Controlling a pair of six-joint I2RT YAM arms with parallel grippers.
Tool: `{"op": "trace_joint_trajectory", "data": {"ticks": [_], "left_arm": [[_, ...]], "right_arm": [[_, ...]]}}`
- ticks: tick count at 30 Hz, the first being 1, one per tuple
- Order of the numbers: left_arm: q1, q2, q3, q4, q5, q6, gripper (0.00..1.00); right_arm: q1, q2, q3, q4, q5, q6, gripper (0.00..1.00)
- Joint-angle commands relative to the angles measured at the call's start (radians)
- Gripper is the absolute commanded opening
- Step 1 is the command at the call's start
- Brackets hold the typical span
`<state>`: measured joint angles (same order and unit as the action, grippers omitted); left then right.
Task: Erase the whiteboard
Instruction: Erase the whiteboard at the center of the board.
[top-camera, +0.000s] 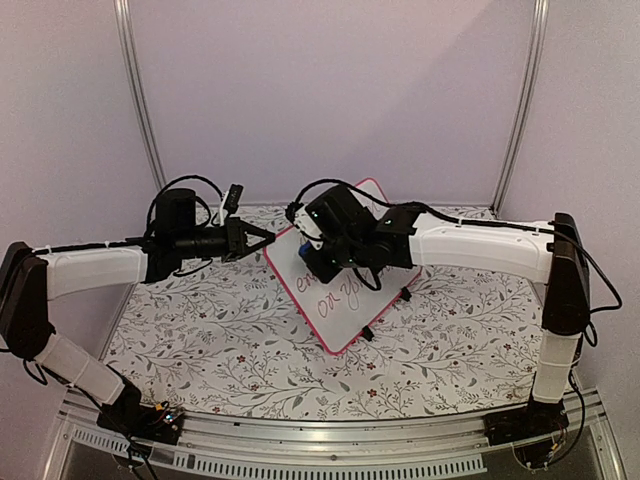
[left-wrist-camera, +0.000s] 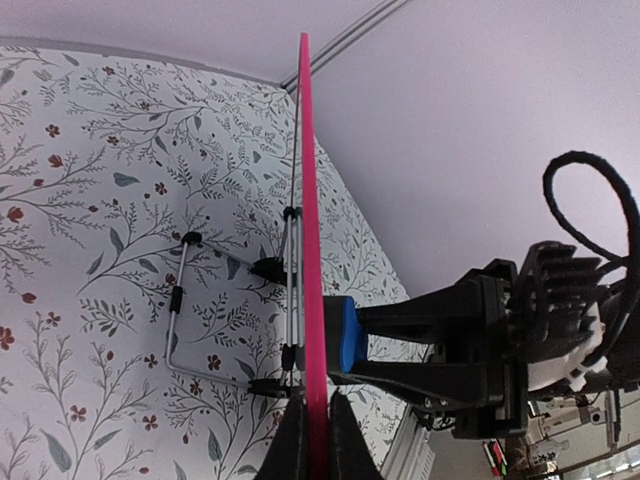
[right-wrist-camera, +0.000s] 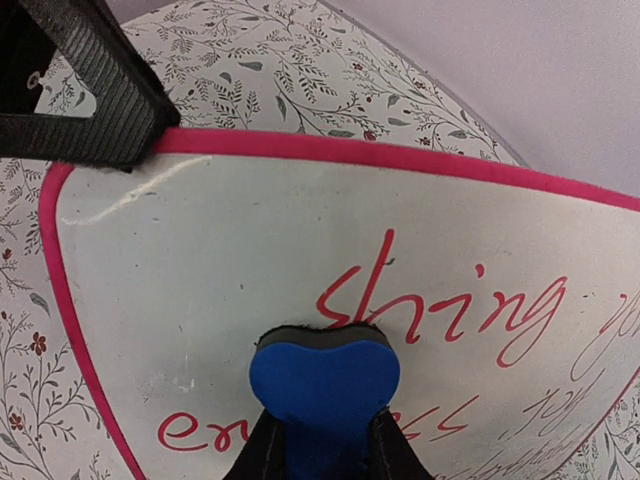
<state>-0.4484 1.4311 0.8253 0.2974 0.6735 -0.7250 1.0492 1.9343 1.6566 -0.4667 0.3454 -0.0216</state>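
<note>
The whiteboard (top-camera: 345, 305), white with a pink-red frame and red handwriting, stands tilted on the table. My left gripper (top-camera: 262, 237) is shut on its left frame edge; in the left wrist view (left-wrist-camera: 315, 440) the frame (left-wrist-camera: 308, 250) runs edge-on between the fingers. My right gripper (top-camera: 322, 262) is shut on a small blue eraser (right-wrist-camera: 323, 385), whose dark felt face presses on the board's face (right-wrist-camera: 200, 260) beside the red writing (right-wrist-camera: 440, 305). The eraser also shows in the left wrist view (left-wrist-camera: 345, 333), against the board. The left gripper's fingers (right-wrist-camera: 95, 90) appear top left in the right wrist view.
The table wears a floral cloth (top-camera: 230, 350). Behind the board a wire stand with black clip feet (left-wrist-camera: 268, 268) rests on the cloth. Purple walls close the back and sides. A metal rail (top-camera: 330, 440) runs along the near edge.
</note>
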Motion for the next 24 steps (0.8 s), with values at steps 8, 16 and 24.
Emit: {"op": "trace_joint_trajectory", "data": {"ticks": [8, 16, 24], "left_arm": [[-0.028, -0.014, 0.001, 0.052, 0.072, 0.009, 0.0], [-0.028, -0.017, 0.001, 0.052, 0.073, 0.01, 0.0], [-0.027, -0.014, 0.001, 0.052, 0.074, 0.01, 0.0]], "right_arm": [[-0.031, 0.068, 0.136, -0.024, 0.021, -0.039, 0.06], [-0.024, 0.082, 0.131, -0.028, -0.025, -0.047, 0.06], [0.033, 0.038, 0.07, 0.006, -0.043, -0.089, 0.06]]}}
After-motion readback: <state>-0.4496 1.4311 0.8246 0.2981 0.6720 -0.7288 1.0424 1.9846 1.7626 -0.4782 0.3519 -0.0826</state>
